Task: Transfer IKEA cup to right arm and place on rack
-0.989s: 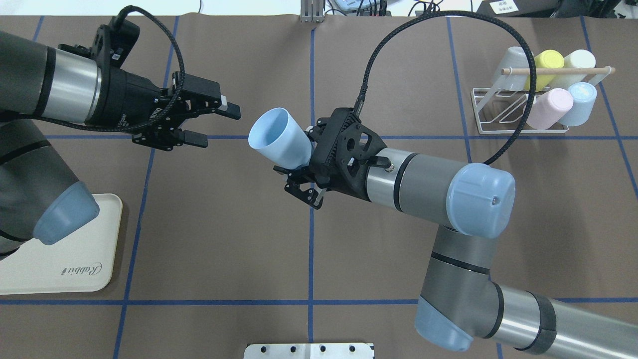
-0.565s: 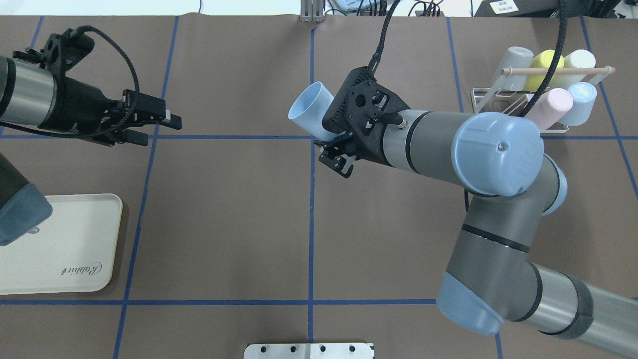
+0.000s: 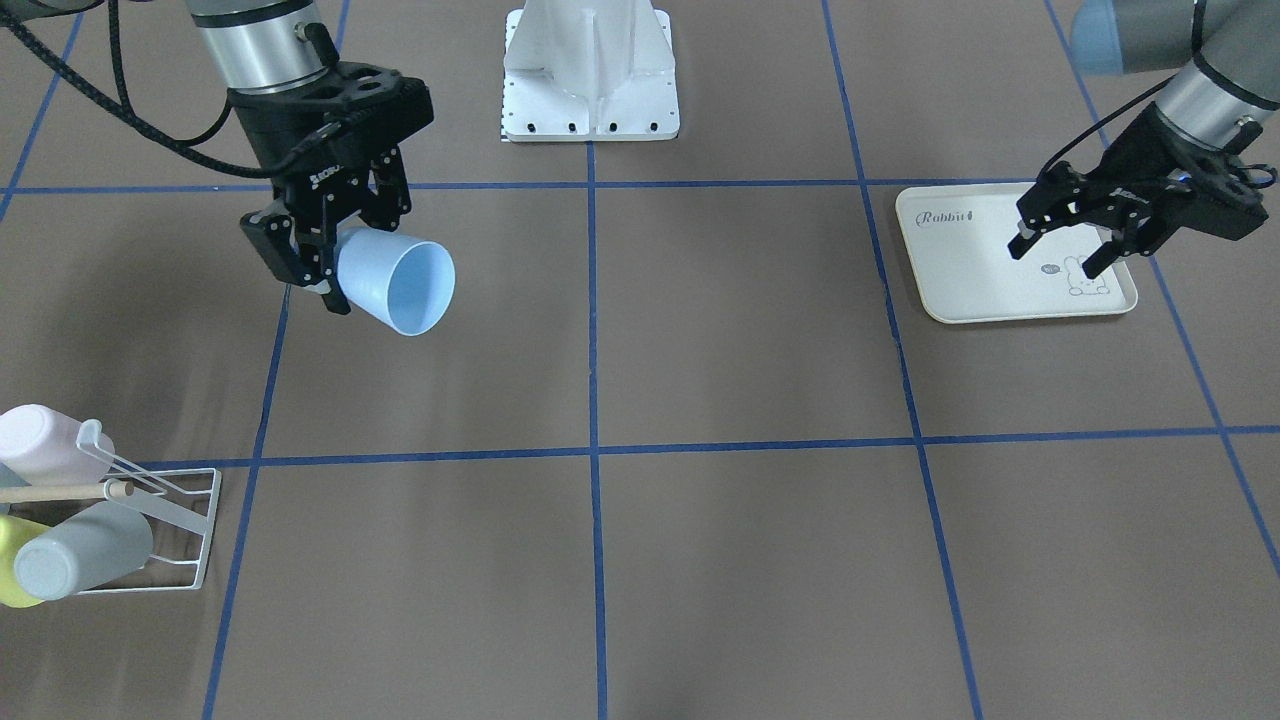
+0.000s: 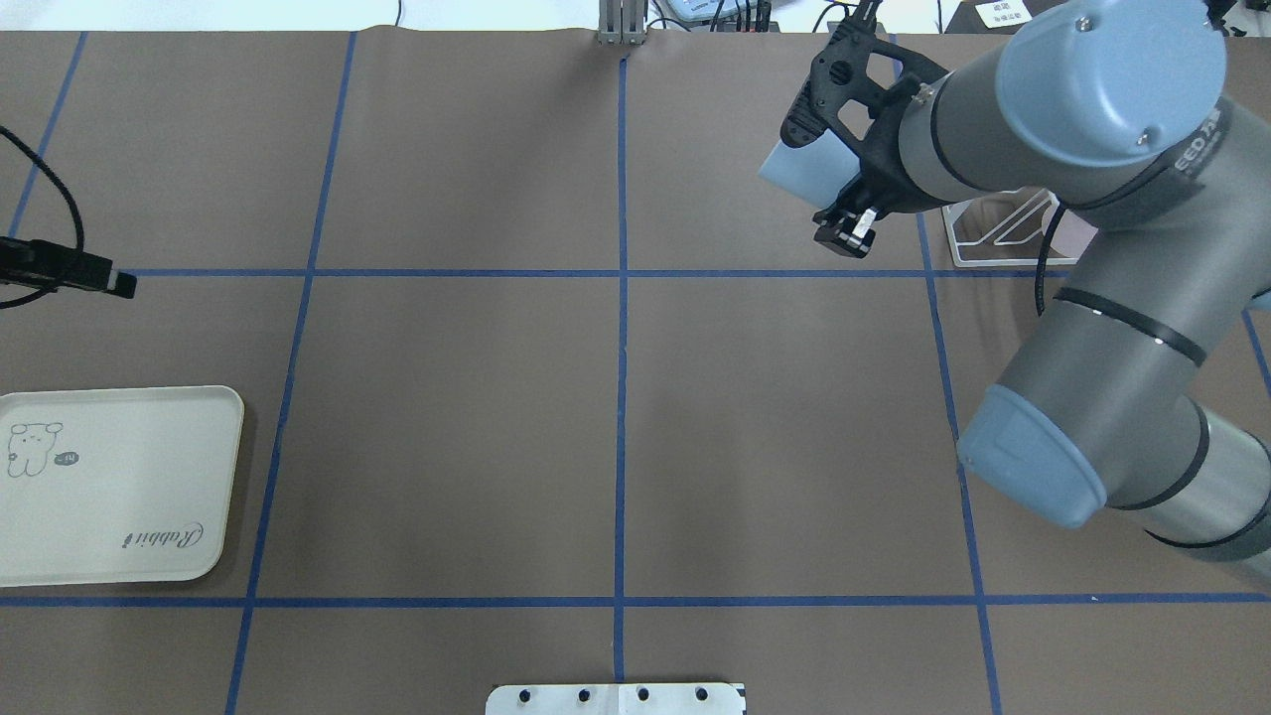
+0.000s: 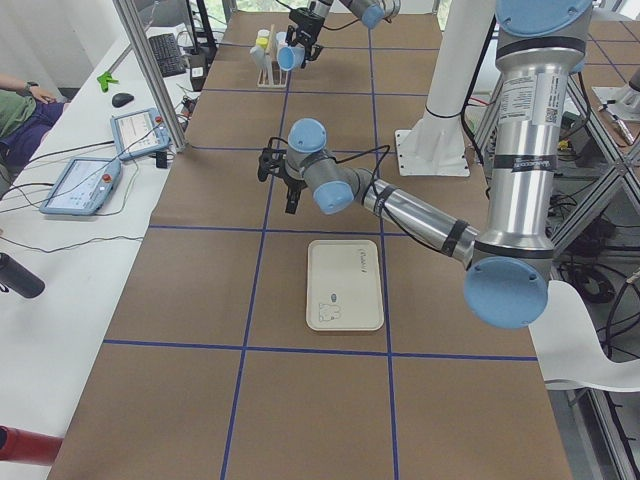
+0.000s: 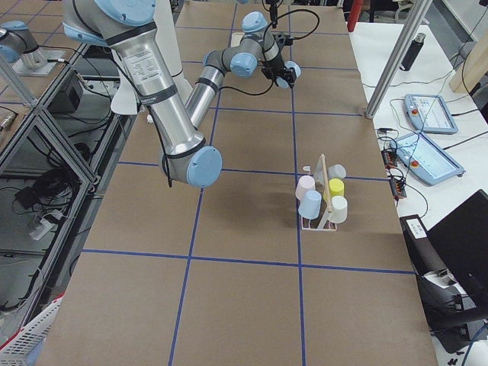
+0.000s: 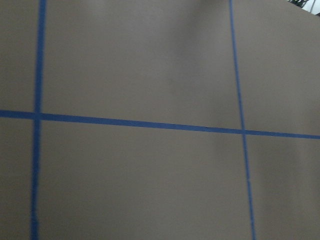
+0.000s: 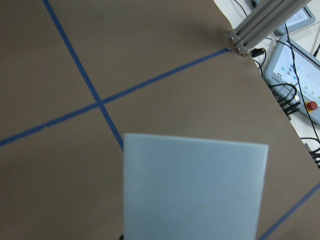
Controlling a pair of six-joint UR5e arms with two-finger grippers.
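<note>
Your brown, blue-taped counter [image 3: 740, 560] carries a white base plate [image 3: 590, 120]; to its robot-left lies a cream tray [image 3: 975, 280], to its robot-right the wire rack [image 3: 208, 525].

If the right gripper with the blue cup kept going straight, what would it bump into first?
Probably the wire rack with its cups. The right gripper holds the blue cup, and beyond the cup its wrist view shows tabletop with blue tape, a metal post and a teach pendant with cables. The rack lies the way the gripper is moving.
</note>
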